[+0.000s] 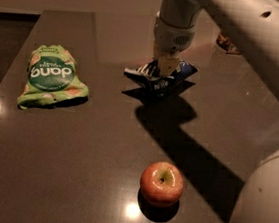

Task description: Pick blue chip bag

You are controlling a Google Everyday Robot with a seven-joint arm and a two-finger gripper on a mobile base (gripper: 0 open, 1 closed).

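Two things are carried by the dark surface (70, 186): a green bag (52, 76) at the left and an apple (161, 183) near the front edge; the blue chip bag (172, 82) is held just above the surface at the far middle. The tool (165, 68) is held straight down from the pale arm (240, 24) and is closed on the bag's crumpled middle, with the foil bunched around it.

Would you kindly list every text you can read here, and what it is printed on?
"dang": white, seen upside down, in the round logo of the green bag; the smaller print above it is blurred.
White lettering on the blue chip bag: too blurred to read; the gripper is down on it.
The apple: no text.
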